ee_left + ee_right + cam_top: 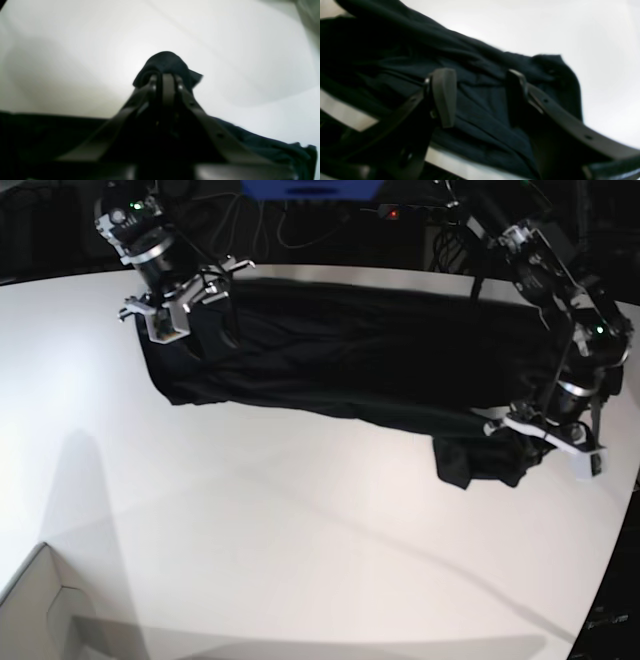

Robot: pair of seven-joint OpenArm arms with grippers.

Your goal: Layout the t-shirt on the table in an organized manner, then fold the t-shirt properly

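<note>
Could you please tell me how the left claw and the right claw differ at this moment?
The left claw is shut on a bunched bit of the t-shirt; the right claw stands open, with shirt fabric showing between its fingers. Both are dark and at opposite ends of the shirt.

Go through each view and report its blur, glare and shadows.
Left wrist: soft focus throughout, bright glare on the table behind the shut left tool, which pinches the t-shirt. Right wrist: blurred, open right tool above dark folds. Base: sharpest view, curved edges, long grey shadows across the white top.
</note>
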